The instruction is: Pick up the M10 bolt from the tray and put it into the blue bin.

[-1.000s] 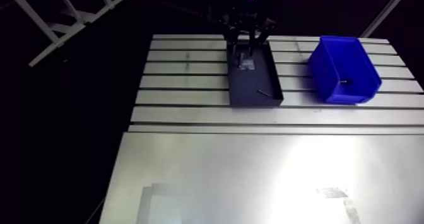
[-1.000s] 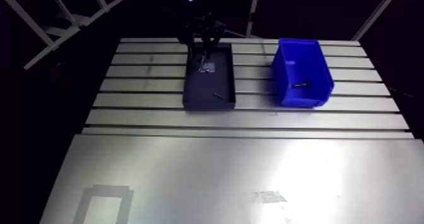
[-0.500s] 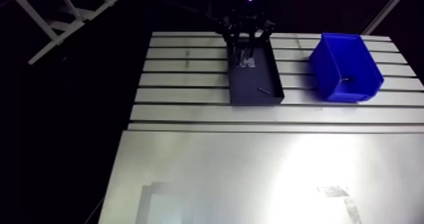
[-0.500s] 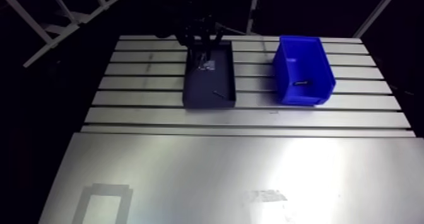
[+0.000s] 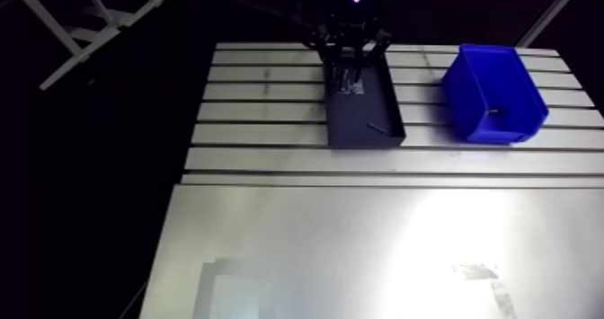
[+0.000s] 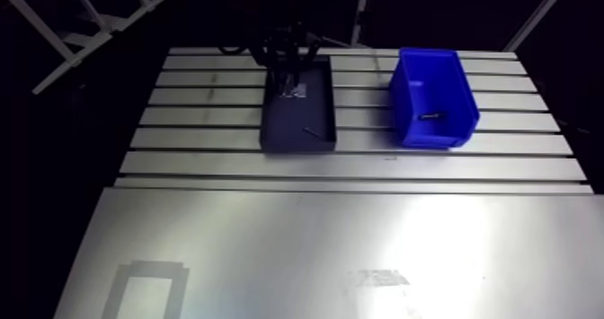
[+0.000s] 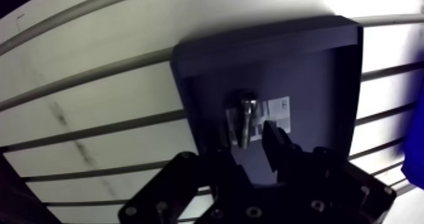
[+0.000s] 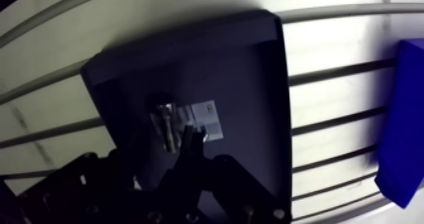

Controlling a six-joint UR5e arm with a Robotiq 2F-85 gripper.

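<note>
The M10 bolt [image 7: 244, 117], a short silvery screw, lies on a white label [image 7: 276, 115] on the floor of the dark tray [image 7: 318, 75]. My gripper [image 7: 247, 152] hangs just above it, open. The bolt's near end sits in the gap between the fingers, and one fingertip [image 7: 276, 141] stands beside the bolt. In the arm view the gripper [image 5: 349, 60] is over the tray's far end [image 5: 362, 102]. The blue bin [image 5: 494, 93] stands to the right of the tray, apart from it.
A small dark part [image 5: 376, 126] lies near the tray's front right corner. Another small part [image 5: 492, 111] lies inside the blue bin. The slotted table [image 5: 261, 116] extends left of the tray, and a smooth metal sheet [image 5: 359, 251] covers the near half.
The whole arm view has shifted slightly, so the camera moved. The gripper stays over the tray's far end; the tray, bolt and bin lie as before.
</note>
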